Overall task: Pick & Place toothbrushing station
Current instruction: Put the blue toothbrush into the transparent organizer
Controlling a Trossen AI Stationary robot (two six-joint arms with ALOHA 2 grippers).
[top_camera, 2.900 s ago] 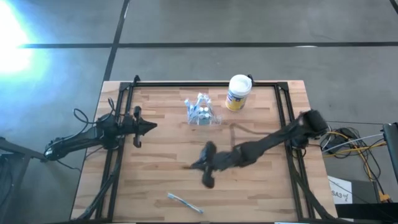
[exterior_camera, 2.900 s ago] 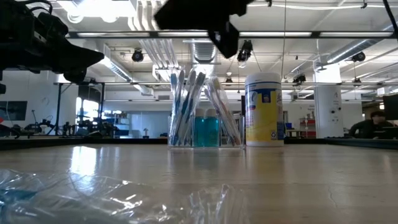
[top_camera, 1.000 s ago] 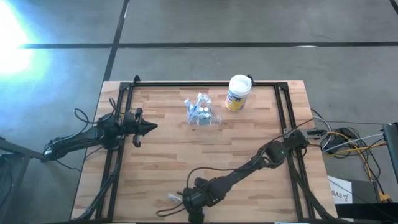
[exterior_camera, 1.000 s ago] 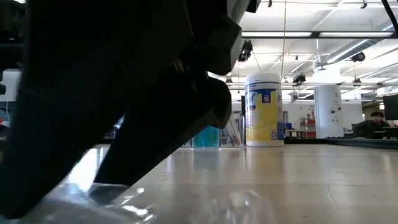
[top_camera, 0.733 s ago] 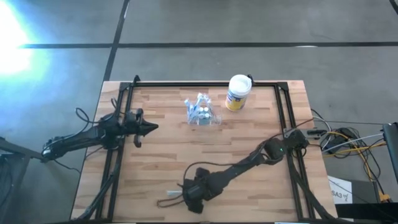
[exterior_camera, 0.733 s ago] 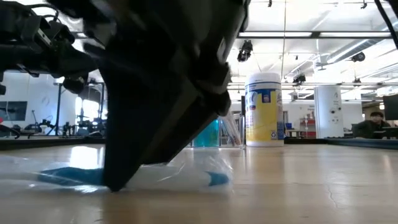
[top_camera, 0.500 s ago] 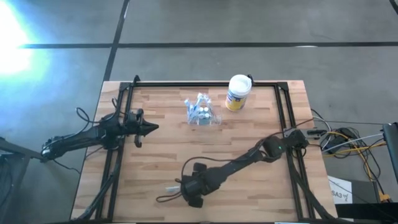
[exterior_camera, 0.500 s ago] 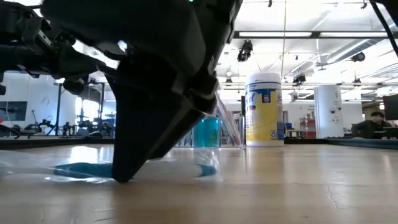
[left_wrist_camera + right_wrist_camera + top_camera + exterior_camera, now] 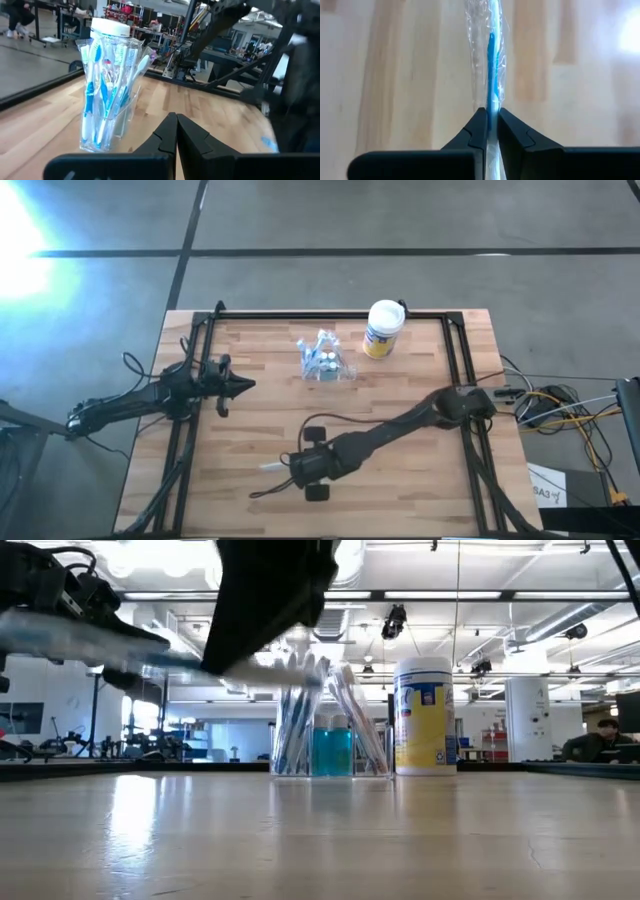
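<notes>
The wooden counter [image 9: 400, 490] carries a white-lidded, yellow-labelled canister [image 9: 382, 328] near its far edge. Just beside it stands the toothbrushing station [image 9: 322, 359], a clear holder full of toothbrushes. The right gripper [image 9: 296, 468] hangs over the counter's near middle, clamped on a plastic-wrapped blue toothbrush [image 9: 490, 75] held clear of the wood. The left gripper [image 9: 243, 386] waits closed at the left side, pointing toward the station.

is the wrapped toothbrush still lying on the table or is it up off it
Off the table: the right gripper is shut on the wrapped toothbrush, and the low view shows it clear above the wood.
</notes>
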